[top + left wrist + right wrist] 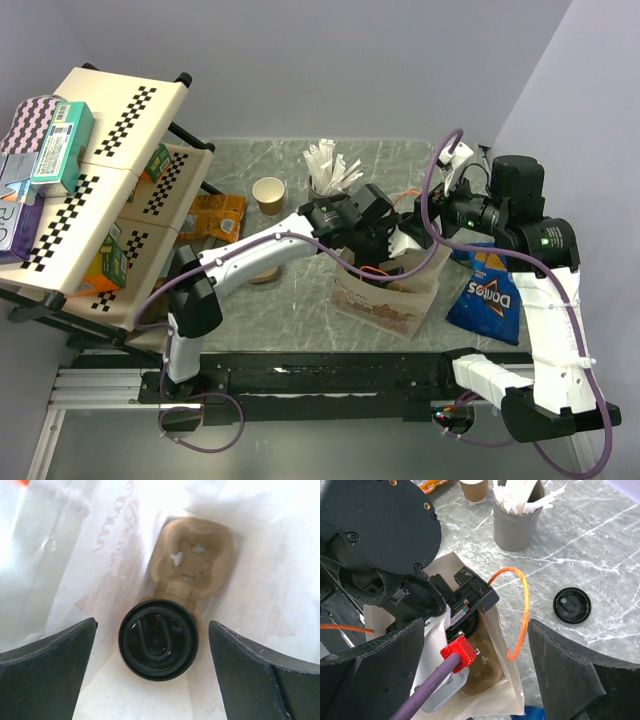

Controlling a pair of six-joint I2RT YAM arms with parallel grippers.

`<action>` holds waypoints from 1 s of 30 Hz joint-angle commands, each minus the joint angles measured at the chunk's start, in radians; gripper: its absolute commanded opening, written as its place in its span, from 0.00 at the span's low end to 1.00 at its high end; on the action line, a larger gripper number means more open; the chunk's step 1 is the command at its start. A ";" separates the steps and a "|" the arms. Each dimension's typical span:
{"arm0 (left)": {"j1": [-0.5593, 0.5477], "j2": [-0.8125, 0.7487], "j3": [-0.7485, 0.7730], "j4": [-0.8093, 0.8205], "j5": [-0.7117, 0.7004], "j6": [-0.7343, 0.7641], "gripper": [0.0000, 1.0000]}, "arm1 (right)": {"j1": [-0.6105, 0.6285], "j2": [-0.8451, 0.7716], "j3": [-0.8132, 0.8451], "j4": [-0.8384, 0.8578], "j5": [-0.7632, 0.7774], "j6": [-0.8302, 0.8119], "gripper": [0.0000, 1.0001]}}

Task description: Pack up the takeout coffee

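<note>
**Left gripper** [152,625]: jaws at full spread, holding nothing, inside the white paper bag [60,555]. The fingers [45,670] flank a lidded coffee cup [159,640] at the near end of the cardboard carrier [195,560], and stand apart from the lid on both sides. The bag walls crowd close around them.

**Right gripper** [476,630]: wide, empty, poised above the bag mouth.

**Table** [400,160]: an unlidded kraft cup [268,193] stands near the grey stick cup [325,180]. A loose black lid [572,605] lies on open marble beside the bag.
</note>
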 commanded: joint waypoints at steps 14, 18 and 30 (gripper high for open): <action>0.099 -0.312 -0.010 0.361 0.252 -0.235 0.99 | -0.047 0.048 0.183 -0.027 -0.038 0.042 0.89; 0.129 -0.335 0.022 0.381 0.266 -0.261 0.99 | -0.050 0.088 0.226 -0.016 -0.050 0.051 0.89; 0.257 -0.401 0.078 0.414 0.203 -0.303 0.97 | -0.056 0.177 0.355 0.024 -0.069 0.086 0.89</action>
